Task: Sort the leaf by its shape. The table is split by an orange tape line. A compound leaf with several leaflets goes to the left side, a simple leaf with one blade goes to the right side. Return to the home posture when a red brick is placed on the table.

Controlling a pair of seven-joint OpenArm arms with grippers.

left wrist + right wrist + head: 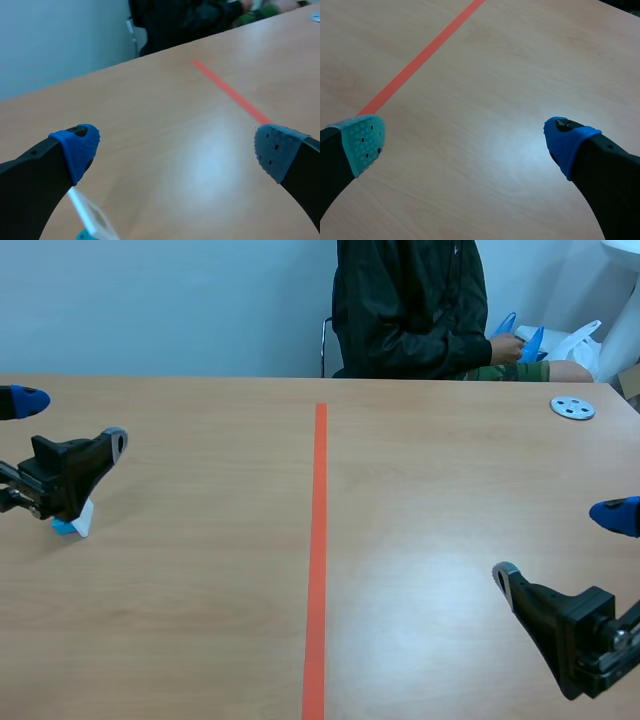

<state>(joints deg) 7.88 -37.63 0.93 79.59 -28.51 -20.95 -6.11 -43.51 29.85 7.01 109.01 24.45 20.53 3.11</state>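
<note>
Light wooden surface (200, 620), split by orange tape line (318, 560) running away from robot. Person in dark jacket (410, 310) at far edge, hands on something blue, unclear. Left end effector (70, 420), right end effector (557, 545): both spread wide, empty, one per half. No leaf or red brick visible; neither arm nearer. Small grey disc (572, 408) far right. Small white-and-cyan piece (75, 523) under left end effector.

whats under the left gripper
Under the left gripper, which is open, a small white and light-blue piece sits on the table. The gripper covers its upper part in the scene view, so what it is cannot be told.
</note>
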